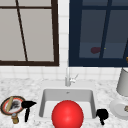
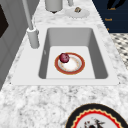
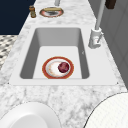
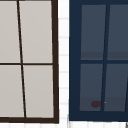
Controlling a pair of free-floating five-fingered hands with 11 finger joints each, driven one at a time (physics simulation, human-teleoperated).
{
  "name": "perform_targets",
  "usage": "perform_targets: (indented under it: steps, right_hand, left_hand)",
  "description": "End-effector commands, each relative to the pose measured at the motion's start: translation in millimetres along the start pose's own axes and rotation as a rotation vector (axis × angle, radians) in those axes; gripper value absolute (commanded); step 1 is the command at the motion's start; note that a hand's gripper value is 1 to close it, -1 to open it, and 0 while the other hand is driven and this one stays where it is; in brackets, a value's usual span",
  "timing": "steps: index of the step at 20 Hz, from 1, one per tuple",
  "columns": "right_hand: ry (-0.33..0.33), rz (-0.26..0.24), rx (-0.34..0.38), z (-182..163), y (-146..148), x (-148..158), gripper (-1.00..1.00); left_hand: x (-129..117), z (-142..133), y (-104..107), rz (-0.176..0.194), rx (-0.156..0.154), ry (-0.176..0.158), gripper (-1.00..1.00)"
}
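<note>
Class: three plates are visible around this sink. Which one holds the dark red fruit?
The orange-rimmed plate on the sink floor; the patterned plate and plain white plate sit on the counter either side.

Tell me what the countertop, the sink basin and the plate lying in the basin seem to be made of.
The countertop looks like polished marble or granite: white with mottled grey veining. The sink basin seems matte light-grey composite or enamel: an even tone without metallic glare. The plate, with a dark red fruit on it, looks like glazed ceramic: a white centre and an orange-red painted rim, though the render leaves that open.
</note>
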Motion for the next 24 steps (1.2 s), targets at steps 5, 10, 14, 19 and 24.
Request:
perform_targets:
  steps: [5, 10, 14, 19, 24]
  right_hand:
    - [0.000, 0.000, 0.000, 0.0, 0.0, 0.0, 0.00]
    - [0.000, 0.000, 0.000, 0.0, 0.0, 0.0, 0.00]
    - [0.000, 0.000, 0.000, 0.0, 0.0, 0.0, 0.00]
    - [0.000, 0.000, 0.000, 0.0, 0.0, 0.0, 0.00]
    - [0.000, 0.000, 0.000, 0.0, 0.0, 0.0, 0.00]
  left_hand:
    - [19.5, 41.7, 9.9, 0.018, 0.041, 0.040, -1.00]
    - [32.2, 71.4, 6.2, 0.032, 0.038, 0.039, -1.00]
    - [42.7, 95.7, 1.2, 0.037, 0.038, 0.039, -1.00]
    - [52.0, 125.3, -5.3, 0.026, 0.048, 0.039, -1.00]
    - [27.9, 115.4, -20.6, 0.028, 0.042, 0.023, -1.00]
